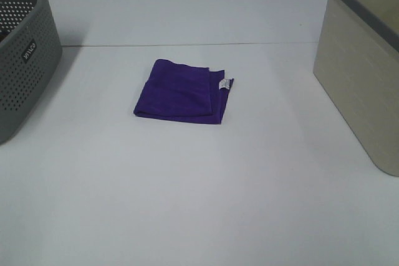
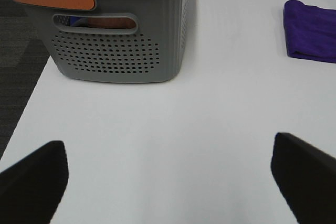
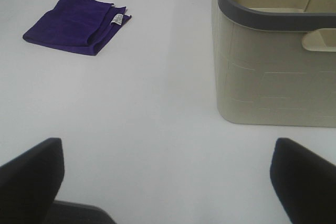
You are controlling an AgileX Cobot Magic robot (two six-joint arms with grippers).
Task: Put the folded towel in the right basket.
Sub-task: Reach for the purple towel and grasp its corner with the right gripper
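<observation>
A folded purple towel (image 1: 182, 92) with a small white tag lies flat on the white table, near the middle. It also shows in the left wrist view (image 2: 312, 31) and in the right wrist view (image 3: 75, 23). The beige basket with a dark grey rim (image 1: 365, 60) stands at the right edge; the right wrist view shows its wall (image 3: 273, 77) and its inside looks bare. My left gripper (image 2: 168, 182) and right gripper (image 3: 168, 182) are both open and empty, well apart from the towel. Neither arm shows in the exterior high view.
A grey perforated basket (image 1: 22, 54) stands at the left edge; in the left wrist view it (image 2: 115, 40) has an orange handle and holds something brownish. The white table (image 1: 199, 204) spreads around the towel. Its left edge meets dark floor (image 2: 16, 66).
</observation>
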